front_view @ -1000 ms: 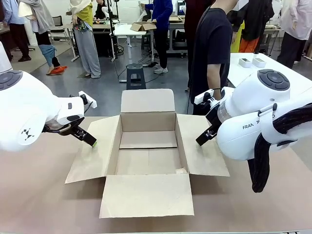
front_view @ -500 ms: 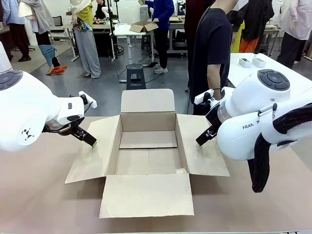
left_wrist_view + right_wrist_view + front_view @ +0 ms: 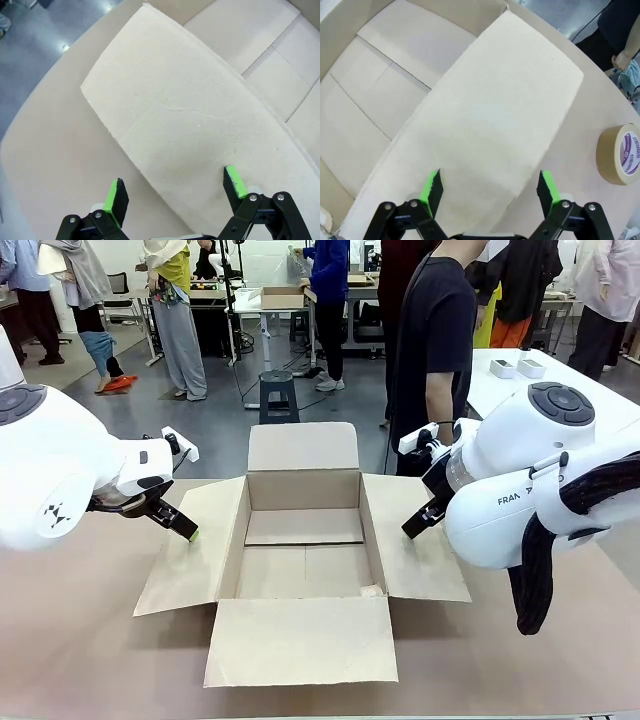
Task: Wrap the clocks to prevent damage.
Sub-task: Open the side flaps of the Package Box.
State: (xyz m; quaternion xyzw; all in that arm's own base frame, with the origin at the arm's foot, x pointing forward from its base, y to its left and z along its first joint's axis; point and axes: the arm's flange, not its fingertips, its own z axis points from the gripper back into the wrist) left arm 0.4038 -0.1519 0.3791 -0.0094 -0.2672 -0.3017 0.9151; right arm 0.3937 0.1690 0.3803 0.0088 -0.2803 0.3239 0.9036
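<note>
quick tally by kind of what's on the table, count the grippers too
cardboard box: 1
tape roll: 1
grippers: 2, the left gripper and the right gripper, both open and each over a side flap of the box
total: 4

Box (image 3: 300,575) on table (image 3: 90,660), tape (image 3: 620,154) beside right flap (image 3: 412,558).

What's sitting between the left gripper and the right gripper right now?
The open cardboard box, inside bare, in the front view. The left gripper and right gripper hang open over its side flaps.
</note>
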